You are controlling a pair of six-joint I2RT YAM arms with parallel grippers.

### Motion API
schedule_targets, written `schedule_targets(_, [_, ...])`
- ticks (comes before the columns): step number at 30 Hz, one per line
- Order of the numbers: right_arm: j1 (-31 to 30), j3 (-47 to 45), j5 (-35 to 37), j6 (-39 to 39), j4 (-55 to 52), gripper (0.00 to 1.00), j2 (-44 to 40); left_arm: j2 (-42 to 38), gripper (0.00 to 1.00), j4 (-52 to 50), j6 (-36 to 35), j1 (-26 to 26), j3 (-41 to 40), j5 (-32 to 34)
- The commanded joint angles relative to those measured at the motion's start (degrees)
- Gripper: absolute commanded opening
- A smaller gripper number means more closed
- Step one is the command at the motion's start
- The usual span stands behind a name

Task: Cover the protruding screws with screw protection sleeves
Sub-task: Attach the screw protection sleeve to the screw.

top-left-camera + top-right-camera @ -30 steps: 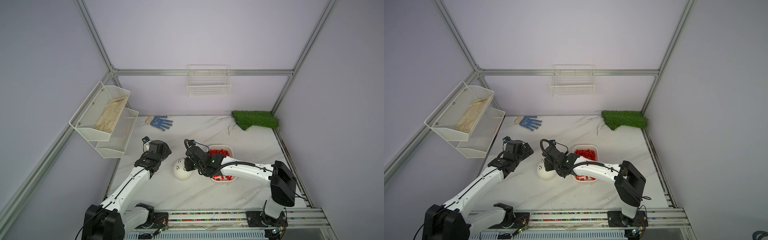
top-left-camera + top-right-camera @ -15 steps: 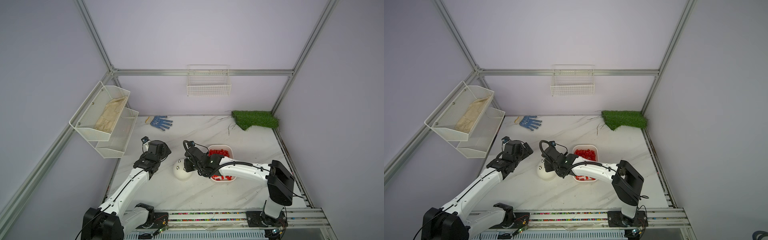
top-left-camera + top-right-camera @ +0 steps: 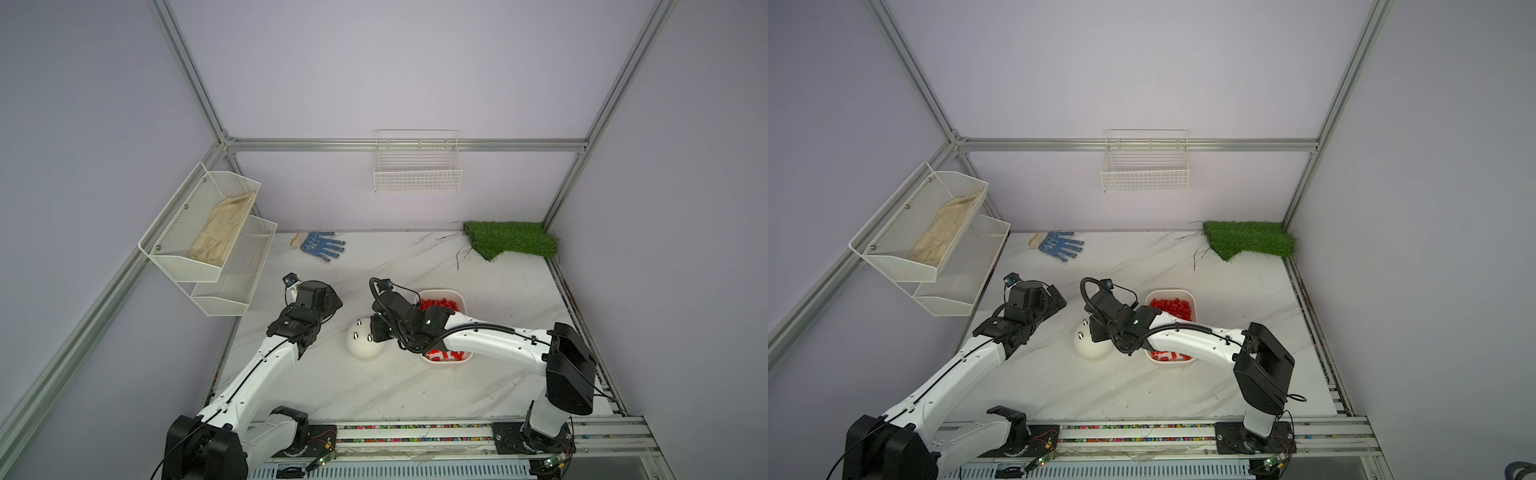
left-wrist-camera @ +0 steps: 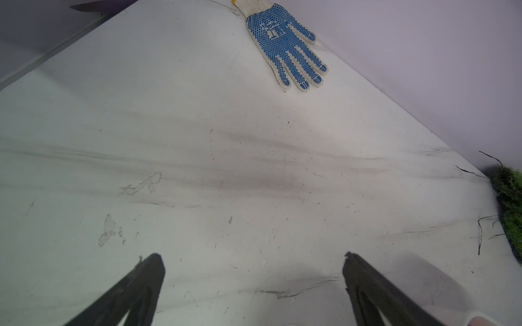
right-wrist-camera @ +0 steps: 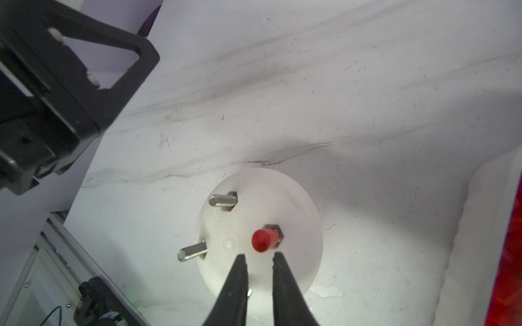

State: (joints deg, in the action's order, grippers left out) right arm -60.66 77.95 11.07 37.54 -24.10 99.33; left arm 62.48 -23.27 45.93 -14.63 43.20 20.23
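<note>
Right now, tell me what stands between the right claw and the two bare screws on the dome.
Nothing visible. The right claw hovers over the white dome, just off the red-sleeved screw; both bare screws lie beside it.

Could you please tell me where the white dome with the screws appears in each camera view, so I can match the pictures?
Top views: the white dome sits on the table near the middle, just left of the tray of red sleeves, under the right tool.
Left wrist: not in it.
Right wrist: low in the middle, one red sleeve fitted.
Shared landmark: the tray, whose rim edges the right wrist view.
</note>
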Motion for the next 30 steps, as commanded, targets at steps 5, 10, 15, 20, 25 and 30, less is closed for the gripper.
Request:
schedule_targets(5, [-0.4,3.3,1.1,-1.0,-0.4,0.09,1.6,-0.3,1.0,0.9,-0.1,0.3,-0.5,0.2])
schedule_targets(10, [0.1,4.1,0.6,-1.4,-0.6,0.1,3.0,-0.3,1.0,1.0,-0.5,0.3,-0.3,0.4])
schedule_targets(15, [0.5,3.5,-0.5,-0.9,-0.3,0.1,3.8,-0.3,1.0,0.9,-0.6,0.3,-0.2,0.6])
schedule_targets(20, [0.8,3.3,-1.1,-0.5,-0.4,0.1,4.2,-0.3,1.0,0.9,-0.7,0.3,-0.2,0.5])
schedule_targets(25, [0.9,4.1,0.2,-1.1,-0.4,0.11,2.6,-0.1,1.0,1.0,-0.7,0.3,-0.1,0.6])
schedule_targets(30, [1.1,5.3,2.4,-2.0,-1.2,0.15,-0.6,0.7,1.0,1.4,-0.5,0.3,0.5,0.2])
